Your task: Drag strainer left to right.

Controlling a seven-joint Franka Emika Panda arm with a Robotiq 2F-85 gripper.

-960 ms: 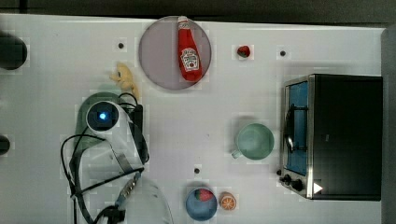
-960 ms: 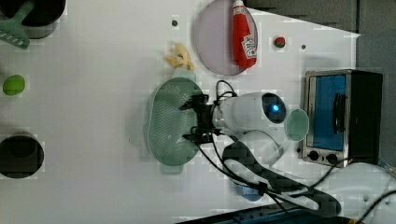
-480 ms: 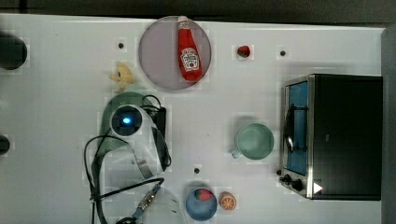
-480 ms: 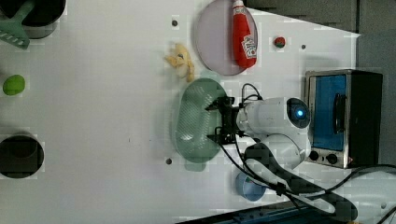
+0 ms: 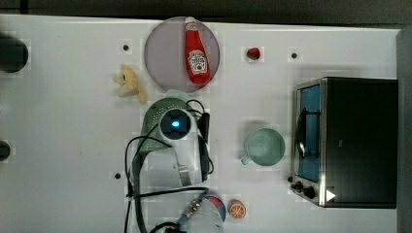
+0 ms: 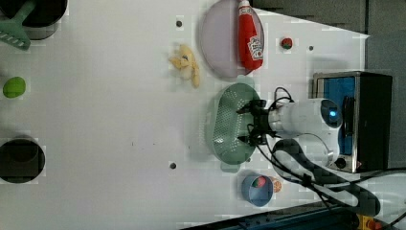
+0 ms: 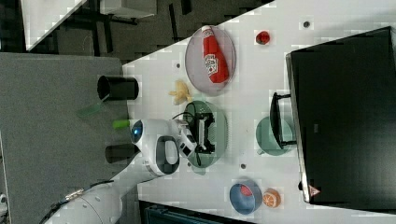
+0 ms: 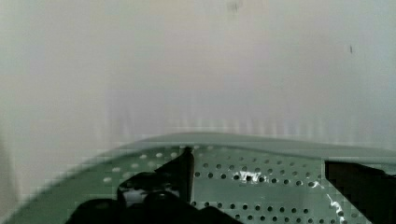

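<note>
The strainer (image 6: 224, 128) is a pale mint-green oblong colander dotted with holes, lying on the white table just below the lilac plate in the left view. In the top view its rim (image 5: 152, 114) peeks out from under the white arm. My gripper (image 6: 247, 124) is open, its black fingers spread wide and reaching down into the strainer's bowl (image 7: 219, 122). In the wrist view both fingers (image 8: 176, 173) sit low inside the perforated bowl (image 8: 261, 179), near its far wall. Nothing is held between the fingers.
A lilac plate (image 5: 164, 53) carrying a ketchup bottle (image 5: 196, 56) lies close beside the strainer's end. On the top view's right stand a mint mug (image 5: 265, 146) and a toaster oven (image 5: 354, 141). A yellow toy (image 5: 128, 82), a blue bowl (image 6: 257, 190) and an orange slice (image 5: 236, 209) lie nearby.
The arm and the strainer have slid together toward the top view's right, away from the yellow toy and closer to the mug. The fingers stay spread in the bowl.
</note>
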